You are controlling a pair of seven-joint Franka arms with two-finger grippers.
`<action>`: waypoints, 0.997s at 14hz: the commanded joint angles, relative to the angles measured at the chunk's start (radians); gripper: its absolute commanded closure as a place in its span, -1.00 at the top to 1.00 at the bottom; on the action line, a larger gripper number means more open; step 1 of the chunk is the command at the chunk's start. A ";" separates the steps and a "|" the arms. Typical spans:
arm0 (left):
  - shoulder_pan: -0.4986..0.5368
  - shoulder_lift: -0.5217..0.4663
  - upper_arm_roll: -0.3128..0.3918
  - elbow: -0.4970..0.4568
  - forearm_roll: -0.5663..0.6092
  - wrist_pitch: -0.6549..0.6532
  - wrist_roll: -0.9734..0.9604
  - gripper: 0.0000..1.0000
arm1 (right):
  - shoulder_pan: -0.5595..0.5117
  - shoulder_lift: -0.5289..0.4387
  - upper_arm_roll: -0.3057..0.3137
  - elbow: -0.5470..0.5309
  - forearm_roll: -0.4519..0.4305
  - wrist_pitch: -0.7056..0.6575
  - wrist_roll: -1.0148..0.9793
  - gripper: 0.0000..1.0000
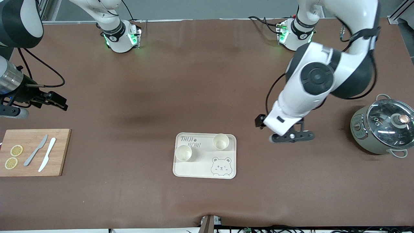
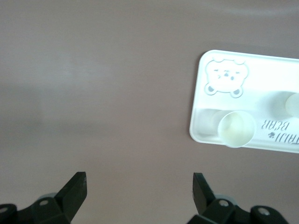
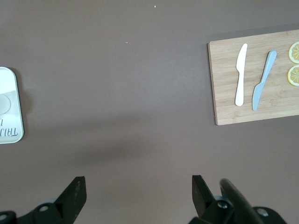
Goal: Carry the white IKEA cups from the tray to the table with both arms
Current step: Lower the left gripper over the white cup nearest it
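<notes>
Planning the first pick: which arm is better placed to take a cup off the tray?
Left. The left gripper, open, hangs beside the tray, near one cup; the right gripper waits above bare table behind the cutting board.

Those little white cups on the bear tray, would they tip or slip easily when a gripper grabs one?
Probably light: each white cup looks small and empty on the tray. The smooth, slightly tapered wall may slide in a weak grip. Standing upright on a flat base, the other cup seems fairly stable, though a sideways nudge near the rim might topple it, and it would likely roll.
</notes>
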 commanded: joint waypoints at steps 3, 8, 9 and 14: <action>-0.056 0.110 0.002 0.091 0.014 0.049 -0.069 1.00 | -0.008 -0.006 0.002 0.017 -0.007 -0.014 -0.016 1.00; -0.085 0.180 0.000 0.130 0.011 0.070 -0.076 1.00 | -0.011 -0.003 0.001 0.017 -0.009 -0.013 -0.016 1.00; -0.085 0.190 -0.005 0.127 0.011 0.093 -0.076 1.00 | -0.008 -0.003 -0.001 0.017 -0.009 -0.011 -0.014 1.00; -0.133 0.244 -0.006 0.087 0.011 0.237 -0.093 1.00 | -0.005 -0.006 0.001 0.017 -0.009 -0.016 -0.014 1.00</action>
